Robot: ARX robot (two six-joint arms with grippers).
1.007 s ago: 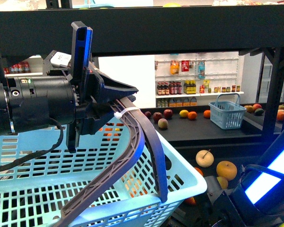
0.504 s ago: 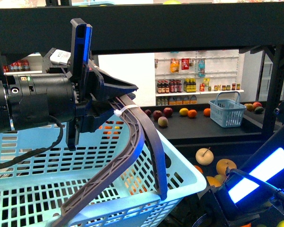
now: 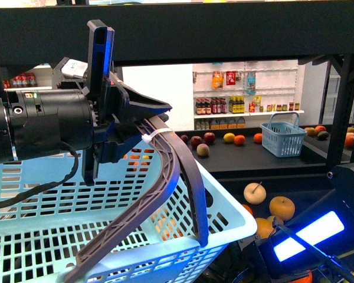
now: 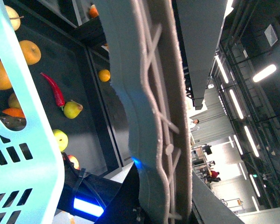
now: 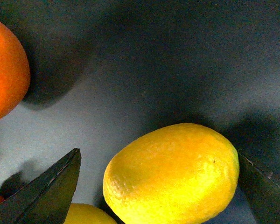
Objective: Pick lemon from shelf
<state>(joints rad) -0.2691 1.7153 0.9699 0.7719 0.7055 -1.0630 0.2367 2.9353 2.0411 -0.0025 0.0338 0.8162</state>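
The lemon (image 5: 172, 172), bright yellow and oval, lies on the dark tray of the shelf (image 5: 154, 70). My right gripper (image 5: 158, 154) is open, with one dark finger on each side of the lemon, neither pressing on it. In the front view the right arm (image 3: 310, 236) shows, low at the right with a blue light; its gripper is hidden there. The shelf's thick black beam (image 3: 224, 35) runs across the top. My left gripper (image 3: 138, 127) is shut on the grey basket handle (image 3: 177, 177) of a light blue basket (image 3: 59, 200). That handle (image 4: 149, 93) fills the left wrist view.
An orange (image 5: 4, 70) and part of another yellow fruit (image 5: 84, 214) lie close to the lemon. Round yellow-orange fruits (image 3: 255, 193) sit on the lower tray. A red chilli (image 4: 53, 88) lies among fruit. A small blue basket (image 3: 283, 140) and white bottle racks (image 3: 236, 106) stand behind.
My right arm with its blue light has swung lower and leftward at the bottom right. The left gripper and the basket have barely moved.
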